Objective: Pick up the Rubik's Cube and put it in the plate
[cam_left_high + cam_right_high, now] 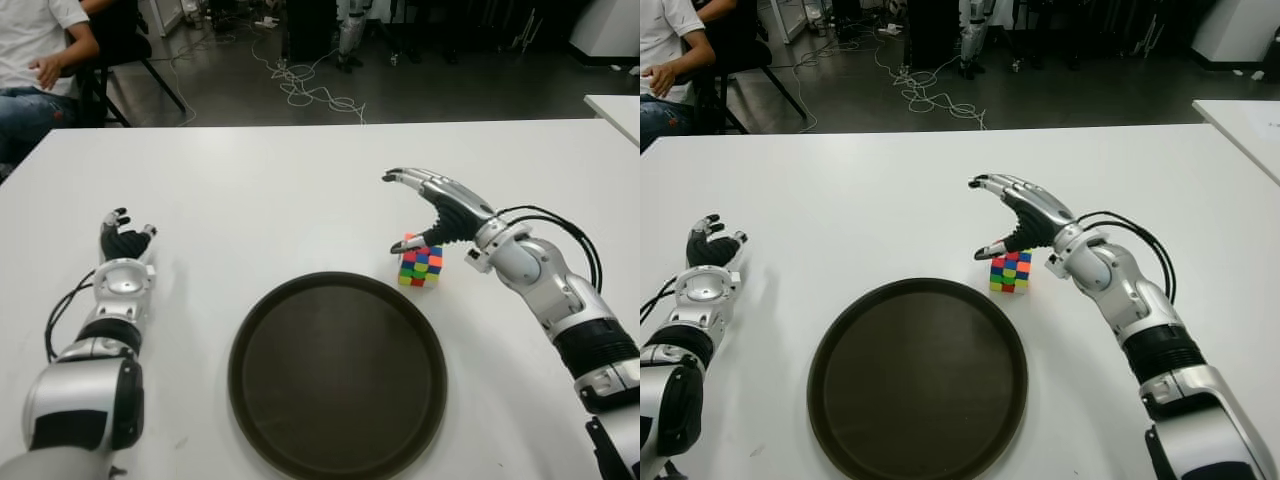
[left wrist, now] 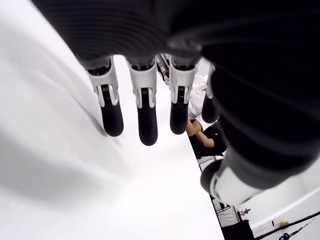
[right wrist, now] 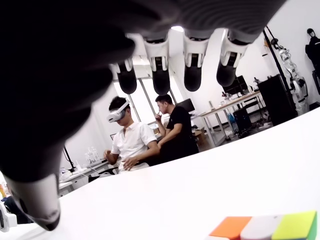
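My left hand point(image 1: 124, 240) shows at the far left of the white surface point(image 1: 300, 190), well apart from everything else. Its fingers point(image 2: 142, 107) hang straight and loosely spread in the wrist view, holding nothing, and only bare surface lies beneath them. Beyond the surface's far left corner, a person point(image 1: 40, 60) in a white shirt sits on a chair.

To the right of my left hand, nearer my body than either hand, lies the dark round plate point(image 1: 337, 372), with nothing in it.

Just past the plate's far right rim sits the Rubik's Cube point(image 1: 421, 262), flat on the surface and close to the plate but not on it. My right hand point(image 1: 432, 205) is over it, spread wide: the fingers point(image 3: 192, 62) reach out above and beyond the cube, and the thumb point(image 1: 407, 244) points left, past the cube's upper left edge. Whether the thumb touches it I cannot tell. The hand grips nothing; in my right wrist view the cube's orange, white and yellow-green top squares show below the palm, with clear space between them and the fingertips.
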Available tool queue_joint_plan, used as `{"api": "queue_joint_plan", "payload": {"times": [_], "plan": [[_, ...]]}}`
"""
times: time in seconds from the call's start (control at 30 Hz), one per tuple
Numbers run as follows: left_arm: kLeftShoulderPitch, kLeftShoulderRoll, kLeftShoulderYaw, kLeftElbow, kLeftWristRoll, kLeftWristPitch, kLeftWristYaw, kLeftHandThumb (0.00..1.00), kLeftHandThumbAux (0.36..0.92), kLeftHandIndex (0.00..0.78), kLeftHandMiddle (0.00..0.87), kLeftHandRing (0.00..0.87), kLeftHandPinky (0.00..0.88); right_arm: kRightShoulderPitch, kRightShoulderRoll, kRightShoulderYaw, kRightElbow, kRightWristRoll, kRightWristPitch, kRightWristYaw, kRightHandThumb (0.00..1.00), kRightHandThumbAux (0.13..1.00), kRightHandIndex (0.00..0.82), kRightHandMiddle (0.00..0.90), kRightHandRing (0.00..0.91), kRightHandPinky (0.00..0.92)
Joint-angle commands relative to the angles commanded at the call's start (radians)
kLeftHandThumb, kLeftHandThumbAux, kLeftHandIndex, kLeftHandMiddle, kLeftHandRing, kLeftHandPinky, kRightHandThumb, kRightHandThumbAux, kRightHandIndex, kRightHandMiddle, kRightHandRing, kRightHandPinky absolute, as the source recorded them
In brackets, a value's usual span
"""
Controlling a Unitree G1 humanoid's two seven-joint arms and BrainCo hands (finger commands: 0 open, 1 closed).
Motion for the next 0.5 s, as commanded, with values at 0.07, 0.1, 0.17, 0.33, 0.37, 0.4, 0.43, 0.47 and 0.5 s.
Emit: {"api": "queue_joint_plan", "payload": {"times": [0.07, 0.1, 0.17, 0.33, 0.37, 0.4, 0.43, 0.47, 0.5], "plan": [[-0.001, 0.0, 0.0, 0.0, 0.001, 0.001, 0.002, 0.142, 0.763, 0.131, 0.159, 0.172, 0.174, -0.002, -0.006, 0.005, -0.003, -0.017, 0.006, -0.005, 0.0, 0.629, 0.004, 0.05, 0.059, 0.06], [-0.001, 0.0, -0.001, -0.001, 0.002, 0.002, 0.002, 0.142, 0.765, 0.13, 0.158, 0.171, 0.171, -0.003, -0.01, 0.007, -0.004, -0.025, 0.006, -0.009, 0.0, 0.626, 0.005, 0.051, 0.06, 0.062], [-0.001, 0.0, -0.002, -0.001, 0.004, 0.002, 0.002, 0.132, 0.764, 0.126, 0.156, 0.168, 0.168, -0.004, -0.013, 0.008, -0.006, -0.033, 0.005, -0.012, 0.0, 0.643, 0.009, 0.056, 0.063, 0.06], [-0.001, 0.002, -0.003, 0.0, 0.006, 0.001, 0.002, 0.124, 0.765, 0.117, 0.153, 0.165, 0.169, -0.001, -0.02, 0.003, -0.017, -0.037, 0.001, -0.006, 0.002, 0.666, 0.014, 0.06, 0.066, 0.058], [-0.001, 0.002, -0.002, 0.0, 0.005, 0.001, 0.001, 0.124, 0.765, 0.116, 0.152, 0.164, 0.17, 0.001, -0.026, 0.002, -0.024, -0.036, -0.003, -0.002, 0.002, 0.667, 0.014, 0.06, 0.066, 0.058], [-0.001, 0.001, -0.001, 0.0, 0.004, 0.0, 0.0, 0.122, 0.762, 0.117, 0.152, 0.166, 0.169, 0.002, -0.03, 0.001, -0.028, -0.035, -0.005, 0.0, 0.002, 0.665, 0.009, 0.048, 0.062, 0.06], [0.0, 0.001, 0.0, 0.0, 0.003, 0.0, 0.0, 0.121, 0.761, 0.117, 0.152, 0.166, 0.168, 0.004, -0.033, 0.001, -0.031, -0.034, -0.006, 0.002, 0.001, 0.664, 0.005, 0.04, 0.06, 0.061], [0.0, 0.001, 0.0, 0.0, 0.003, -0.001, 0.0, 0.121, 0.76, 0.118, 0.152, 0.167, 0.168, 0.005, -0.035, 0.001, -0.034, -0.034, -0.006, 0.003, 0.001, 0.664, 0.004, 0.038, 0.059, 0.061], [0.0, 0.001, 0.002, 0.0, 0.001, -0.003, -0.003, 0.12, 0.759, 0.118, 0.152, 0.167, 0.168, 0.008, -0.039, 0.001, -0.039, -0.034, -0.001, 0.009, 0.0, 0.663, 0.002, 0.034, 0.058, 0.061]]}}
